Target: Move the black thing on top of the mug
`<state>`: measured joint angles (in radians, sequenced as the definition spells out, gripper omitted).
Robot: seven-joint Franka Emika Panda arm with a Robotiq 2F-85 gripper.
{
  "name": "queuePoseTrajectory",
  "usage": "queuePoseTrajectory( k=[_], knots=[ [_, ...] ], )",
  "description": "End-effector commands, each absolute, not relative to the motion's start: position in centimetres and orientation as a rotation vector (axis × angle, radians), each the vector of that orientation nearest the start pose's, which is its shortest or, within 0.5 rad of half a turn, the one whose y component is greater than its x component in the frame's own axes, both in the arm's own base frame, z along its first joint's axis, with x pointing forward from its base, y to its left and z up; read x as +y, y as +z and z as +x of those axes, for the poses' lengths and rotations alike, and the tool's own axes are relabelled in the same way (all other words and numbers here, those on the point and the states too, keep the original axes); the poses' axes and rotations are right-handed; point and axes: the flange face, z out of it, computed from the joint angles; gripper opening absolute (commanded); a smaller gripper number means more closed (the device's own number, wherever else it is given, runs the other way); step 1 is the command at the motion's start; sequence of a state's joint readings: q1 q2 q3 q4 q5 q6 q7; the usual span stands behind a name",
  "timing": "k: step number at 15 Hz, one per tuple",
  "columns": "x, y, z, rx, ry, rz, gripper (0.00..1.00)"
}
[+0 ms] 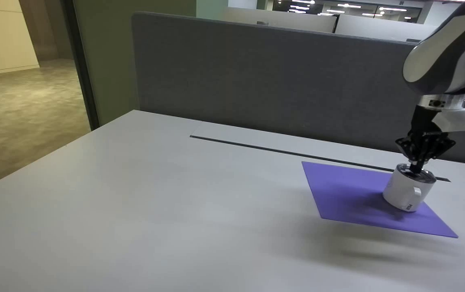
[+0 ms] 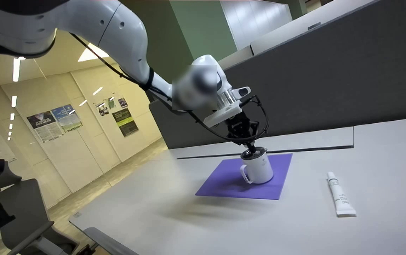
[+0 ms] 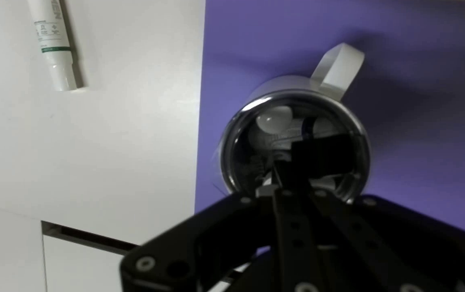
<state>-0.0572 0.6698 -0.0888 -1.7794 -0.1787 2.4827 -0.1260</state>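
A squat white mug [image 1: 402, 190] with a handle stands upright on a purple mat [image 1: 339, 186]. It also shows in an exterior view [image 2: 259, 171] and in the wrist view [image 3: 287, 83]. A dark, shiny rim and a see-through lid top it, with pale shapes inside. The black thing [image 3: 329, 156] is a flat dark block across the right part of the mug's top. My gripper [image 3: 289, 178] points down over the mug with its fingers together. The fingertips are at the lid beside the black thing. Dark on dark hides whether they touch. In both exterior views the fingertips reach the lid [image 1: 417, 168] [image 2: 251, 148].
A white tube [image 2: 341, 198] lies on the white table to one side of the mat, also in the wrist view [image 3: 54, 44]. A dark slot [image 2: 312, 149] runs along the table behind the mat. A grey partition [image 1: 277, 81] stands along the back edge.
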Motion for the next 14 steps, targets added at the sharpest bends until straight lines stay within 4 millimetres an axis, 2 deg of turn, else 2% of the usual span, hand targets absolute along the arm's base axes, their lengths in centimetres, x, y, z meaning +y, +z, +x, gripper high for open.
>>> queuePoseTrajectory(
  k=[1, 3, 4, 5, 7, 9, 14],
  knots=[
    [-11.2, 22.5, 66.1, -0.107, -0.166, -3.319, 0.0],
    [-12.4, 25.0, 66.5, -0.099, -0.209, -3.305, 0.0],
    [-12.9, 26.0, 66.6, -0.113, -0.204, -3.298, 0.25],
    [-13.2, 26.7, 66.6, -0.136, -0.164, -3.284, 0.27],
    [-13.6, 27.8, 66.6, -0.177, -0.111, -3.248, 0.39],
    [-13.7, 28.7, 66.7, -0.191, -0.138, -3.203, 0.53],
    [-13.0, 29.4, 66.6, -0.264, -0.078, -3.153, 0.87]
  ],
)
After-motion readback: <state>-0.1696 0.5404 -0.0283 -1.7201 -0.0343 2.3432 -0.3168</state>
